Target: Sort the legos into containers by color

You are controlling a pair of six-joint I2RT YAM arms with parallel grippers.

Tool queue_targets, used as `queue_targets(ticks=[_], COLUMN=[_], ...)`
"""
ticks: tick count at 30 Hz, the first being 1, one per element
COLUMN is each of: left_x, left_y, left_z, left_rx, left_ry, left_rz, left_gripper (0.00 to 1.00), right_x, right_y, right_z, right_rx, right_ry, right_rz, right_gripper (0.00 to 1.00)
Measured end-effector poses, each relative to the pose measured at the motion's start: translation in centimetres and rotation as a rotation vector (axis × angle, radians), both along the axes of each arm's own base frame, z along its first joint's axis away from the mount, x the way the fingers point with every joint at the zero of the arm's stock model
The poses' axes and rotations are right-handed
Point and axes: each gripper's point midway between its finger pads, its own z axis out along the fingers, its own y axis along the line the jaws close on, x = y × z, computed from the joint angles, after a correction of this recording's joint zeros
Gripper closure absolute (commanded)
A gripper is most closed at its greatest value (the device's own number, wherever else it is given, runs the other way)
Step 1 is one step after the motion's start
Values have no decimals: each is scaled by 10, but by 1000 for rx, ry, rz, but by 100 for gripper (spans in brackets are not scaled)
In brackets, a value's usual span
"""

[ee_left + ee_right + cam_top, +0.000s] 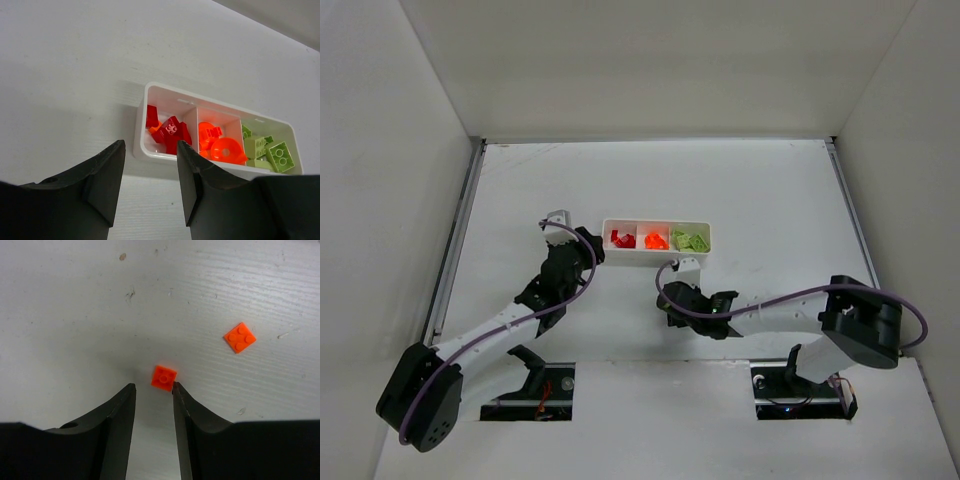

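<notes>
The white three-compartment tray (705, 252) holds red legos (622, 239) at left, orange legos (656, 240) in the middle and yellow-green legos (690, 240) at right. In the left wrist view the tray (140, 131) shows the red legos (170, 131), orange legos (220, 146) and green legos (267, 153). My left gripper (149, 150) is open and empty, just off the tray's left end. My right gripper (153, 387) is open and low over the table. A small orange brick (164, 377) lies at its fingertips, touching the right one. A flat orange plate (240, 337) lies farther right.
The white table (770, 190) is walled on three sides. The right arm (760, 315) lies across the table in front of the tray, and the left arm (520, 310) reaches up from the near left.
</notes>
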Motion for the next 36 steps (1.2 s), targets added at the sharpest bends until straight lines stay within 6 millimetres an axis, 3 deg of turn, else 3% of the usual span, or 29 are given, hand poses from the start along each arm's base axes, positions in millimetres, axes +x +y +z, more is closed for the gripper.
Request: queue_targets(ticks=[7,12,18,28,33,36], left_x=[1,1,1,2,2,2], left_y=[-1,-1,-1,-2,-2,-1], left_z=[-3,-3,-2,-4,-4,-4], left_rx=[5,4,2,4,4,4], left_ry=[7,6,3,7,6,6], left_rz=[-2,-2,-2,-2,-1,0], left_gripper=[57,57,57,57,57,57], right_x=[14,20,20,16,15,16], right_y=[3,2,2,-1,-4,-4], right_z=[0,0,0,-1,2,17], right_rx=[-31,-54,-60,-83,-88,-76], right_ry=[-53,-77,-86,-94,-95,-117], right_rz=[-39,-55,-56,-53,-53,-37], right_gripper=[60,67,57,79,79,79])
